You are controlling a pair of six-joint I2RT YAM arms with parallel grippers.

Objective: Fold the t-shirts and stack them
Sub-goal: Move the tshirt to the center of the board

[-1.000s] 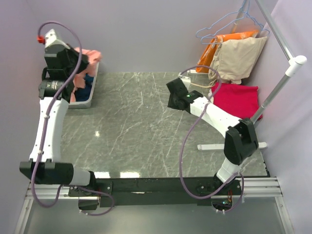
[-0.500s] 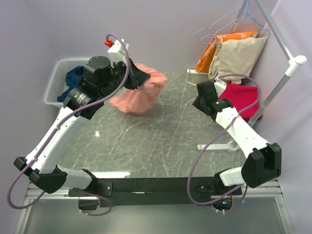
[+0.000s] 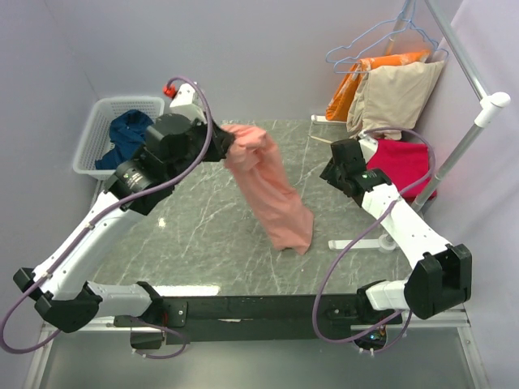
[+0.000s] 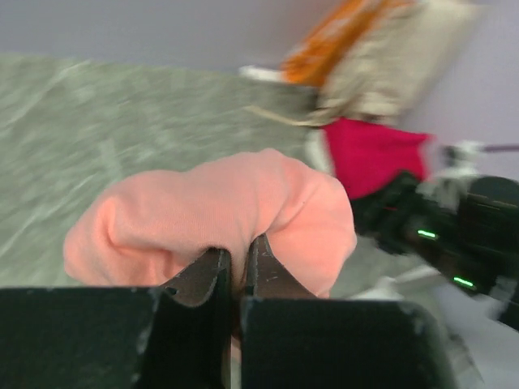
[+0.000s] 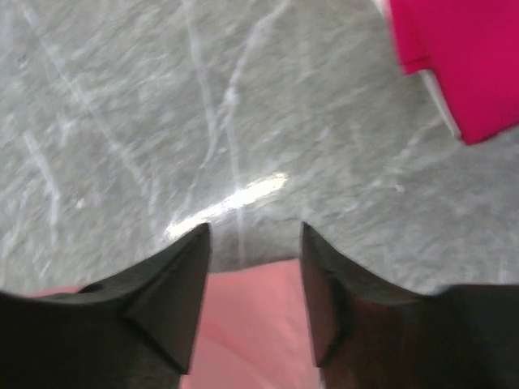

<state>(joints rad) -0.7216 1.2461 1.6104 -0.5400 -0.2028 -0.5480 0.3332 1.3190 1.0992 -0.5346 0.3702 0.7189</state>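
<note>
The table (image 3: 186, 243) shows open marble on both sides of the hanging cloth. A basket (image 3: 91, 138) holding the navy shirt (image 3: 128, 134) sits at the far-left corner, and the red shirt (image 3: 401, 166) lies at the right edge by the rack (image 3: 466, 142). The left arm reaches up over the far middle. The left gripper (image 4: 237, 253) pinches the pink shirt (image 3: 272, 198), which drapes long toward the table's middle. The right arm stretches along the right side, with the right gripper (image 5: 253, 235) spread, low over the marble near the drape.
</note>
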